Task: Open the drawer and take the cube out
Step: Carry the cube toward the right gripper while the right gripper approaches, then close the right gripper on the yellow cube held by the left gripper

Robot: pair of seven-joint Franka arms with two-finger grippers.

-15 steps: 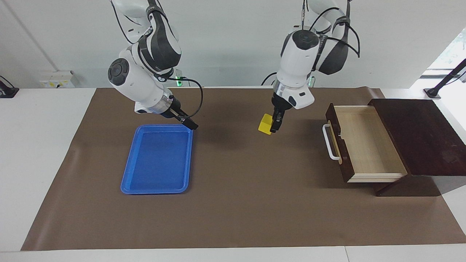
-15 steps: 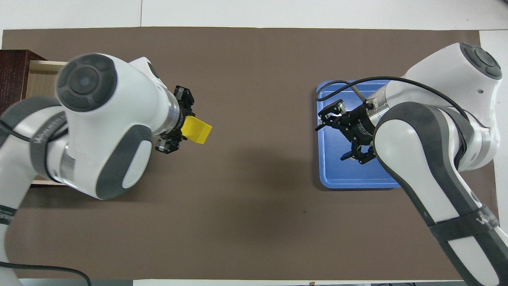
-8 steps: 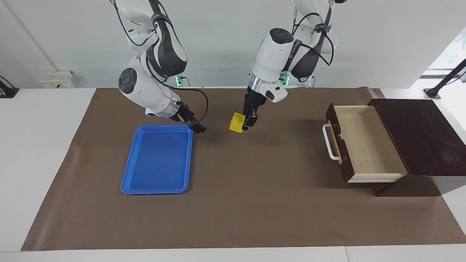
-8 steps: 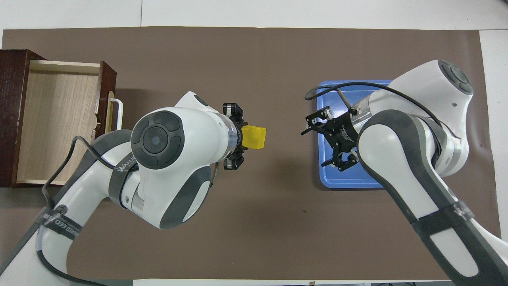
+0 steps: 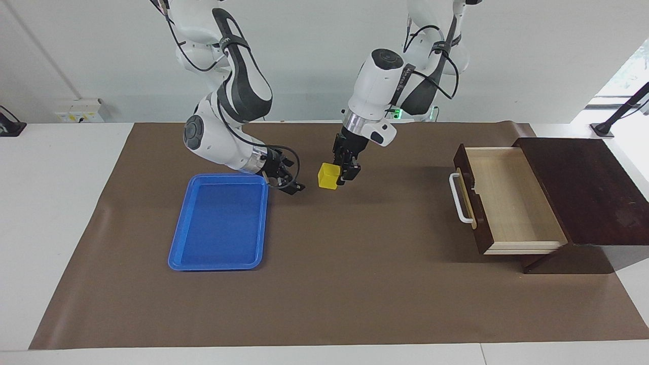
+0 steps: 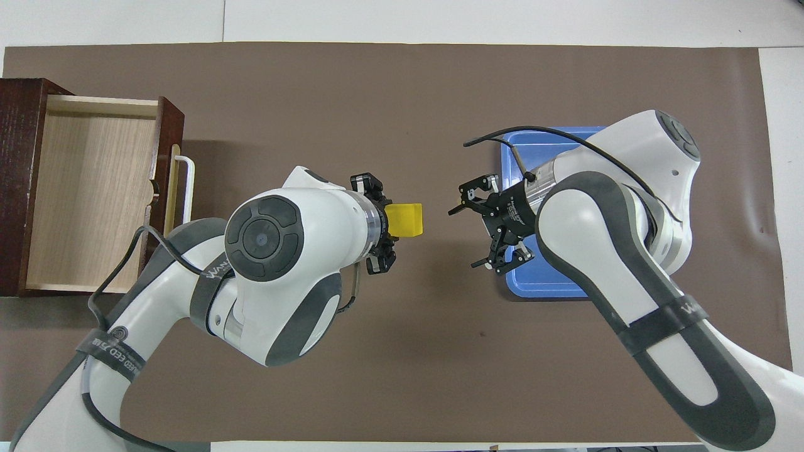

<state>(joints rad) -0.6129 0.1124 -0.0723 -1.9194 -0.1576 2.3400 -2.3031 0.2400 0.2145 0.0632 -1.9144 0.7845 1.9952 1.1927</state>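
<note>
Over the middle of the mat we had the left gripper up in the air, fingers closed on the cube. Drawer stood pulled open at the left arm's end of the tabletop, pale inside bare, so we judged opening and lifting out both done. Right gripper hung just beside the tray corner, fingers spread wide and aimed at the cube, a small gap between them. Overhead view showed the same: cube sticking out of the left gripper, right gripper facing it, apart. We guessed what remained was a handover or setting the cube down, maybe into the tray.
</note>
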